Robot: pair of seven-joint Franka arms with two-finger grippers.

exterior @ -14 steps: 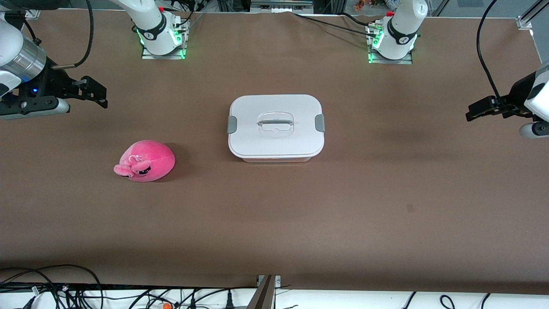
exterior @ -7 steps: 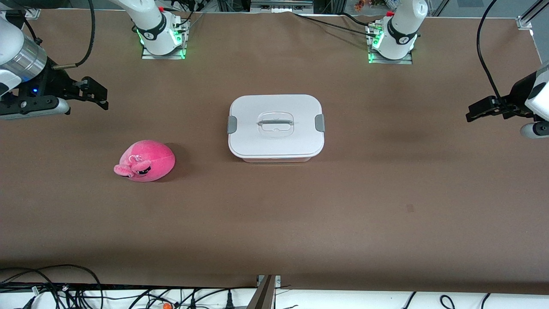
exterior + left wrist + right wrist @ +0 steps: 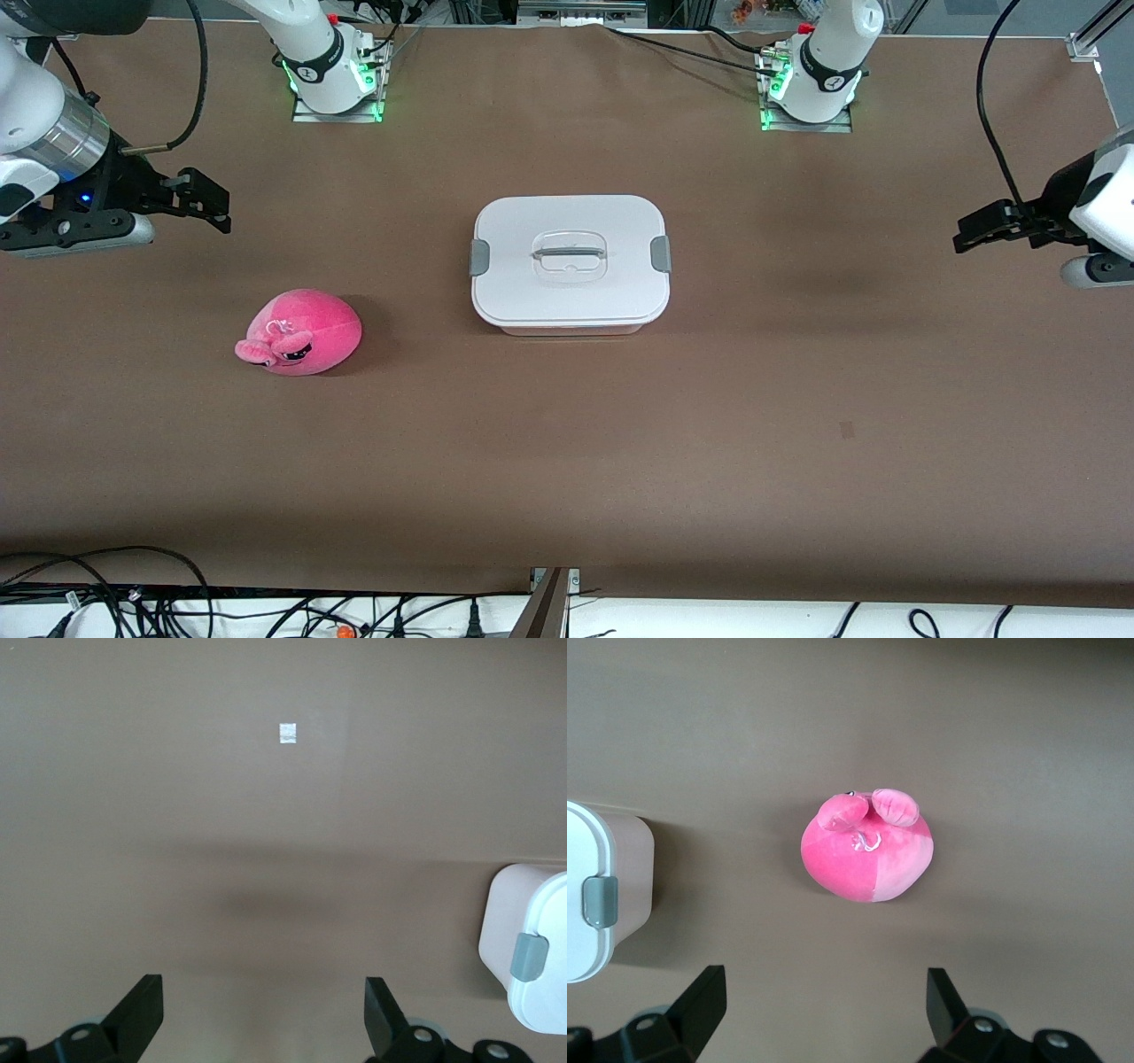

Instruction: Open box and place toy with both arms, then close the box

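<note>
You have one box (image 3: 570, 264) with two grey side clips (image 3: 479, 257), and one toy (image 3: 299, 333) on the counter (image 3: 797, 399). You have two pincers: the left pincer (image 3: 974, 232) and the right pincer (image 3: 213, 206).

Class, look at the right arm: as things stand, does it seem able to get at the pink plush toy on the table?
Probably yes. The right gripper hangs open over bare table, and the pink plush toy lies alone and uncovered, apart from the lidded box, with nothing between them.

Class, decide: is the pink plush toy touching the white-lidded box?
Apart. The front view shows bare brown table between the toy and the box; the right wrist view shows the same gap.
</note>
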